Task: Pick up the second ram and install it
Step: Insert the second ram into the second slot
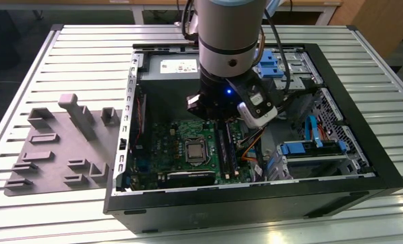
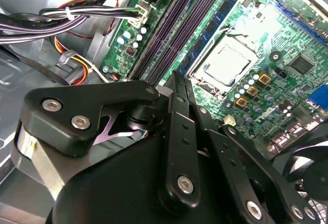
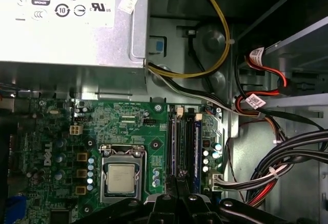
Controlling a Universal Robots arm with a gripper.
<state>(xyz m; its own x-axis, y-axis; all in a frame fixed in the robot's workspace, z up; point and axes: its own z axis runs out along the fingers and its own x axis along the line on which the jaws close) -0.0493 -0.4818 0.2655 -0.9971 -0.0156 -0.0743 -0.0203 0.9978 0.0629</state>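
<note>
Your gripper (image 2: 177, 78) is down inside the open black desktop computer case (image 1: 384, 173), which lies on its side on the ribbed aluminium table (image 1: 86, 51). In the second wrist view the two black metal fingers (image 2: 174, 116) are pulled together into one narrow tip. You can't tell from any angle whether that tip is pinching anything.

That tip is parked right over the bank of long black memory slots (image 3: 187, 142) on the green motherboard (image 1: 167, 147). The slots sit between the silver square processor socket (image 3: 122, 175) and the bundle of black, red and yellow cables (image 3: 287, 152).

The second ram (image 1: 227, 147), the long thin dark blue-green circuit stick, is standing on edge in that slot bank. In the exterior view it runs away from just under the gripper toward the near wall of the case. So it's at the slots and not out on the table. Honestly though, I can't tell whether it's pushed fully home or whether the fingers are touching its top edge.

The grey metal power-supply box (image 3: 61, 29) sits past the far end of the slots. Outside the case, toward the exterior view's left, there's a flat grey plastic fixture plate (image 1: 52, 152) with raised holders.
</note>
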